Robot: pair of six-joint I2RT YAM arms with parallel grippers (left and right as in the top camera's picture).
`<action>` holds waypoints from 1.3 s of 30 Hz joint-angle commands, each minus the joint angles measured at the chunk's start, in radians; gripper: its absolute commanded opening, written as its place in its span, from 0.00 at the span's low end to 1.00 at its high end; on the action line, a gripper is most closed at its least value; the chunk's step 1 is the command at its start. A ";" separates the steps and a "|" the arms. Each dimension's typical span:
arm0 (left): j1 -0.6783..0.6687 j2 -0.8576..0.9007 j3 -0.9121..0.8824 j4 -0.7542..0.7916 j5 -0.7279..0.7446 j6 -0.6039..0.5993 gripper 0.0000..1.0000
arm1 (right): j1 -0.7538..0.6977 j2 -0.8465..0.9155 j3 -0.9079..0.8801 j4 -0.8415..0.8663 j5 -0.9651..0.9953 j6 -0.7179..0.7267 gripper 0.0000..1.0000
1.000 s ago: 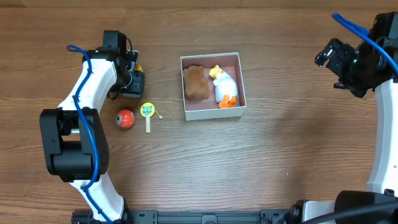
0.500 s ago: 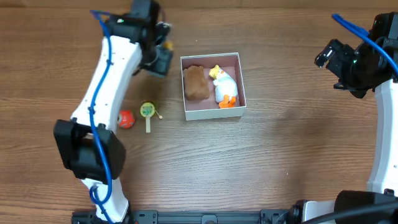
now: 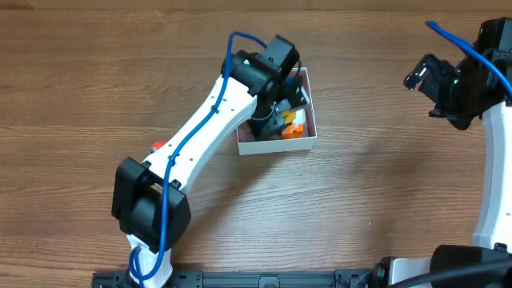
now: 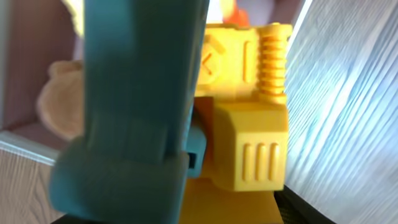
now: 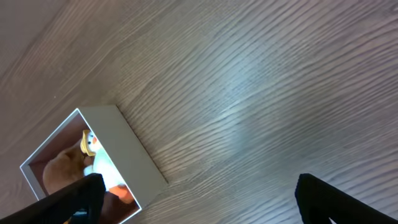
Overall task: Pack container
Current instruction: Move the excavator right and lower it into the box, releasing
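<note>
As it hovers, left end effector (image 3: 278, 120) clamps toy (image 4: 249, 143).

Most of the container (image 3: 288, 145) interior under the left arm (image 3: 212, 120); yellow toy (image 4: 249, 143) blurred close-up.

Container (image 3: 276, 146) at the middle of the table (image 3: 360, 216). Inside it, plush (image 5: 62, 171) and duck (image 5: 99, 168) side by side, touching, duck toward the right wall. Left gripper (image 3: 276, 122) directly above the container, toy (image 4: 249, 143) clamped between its fingers. Ball (image 3: 158, 146) well left of the container, partly under the left arm. Right gripper (image 3: 422, 78) at far right, well apart from everything.
</note>
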 commanded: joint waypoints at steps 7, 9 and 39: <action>0.028 -0.007 -0.146 0.151 -0.026 0.202 0.61 | -0.001 -0.003 0.000 -0.025 -0.006 0.001 1.00; 0.028 -0.007 -0.146 0.167 -0.042 0.163 0.63 | -0.001 -0.003 0.000 -0.034 -0.005 0.001 1.00; 0.059 0.076 -0.064 0.142 0.010 0.225 1.00 | -0.001 -0.003 0.000 -0.060 -0.005 -0.006 1.00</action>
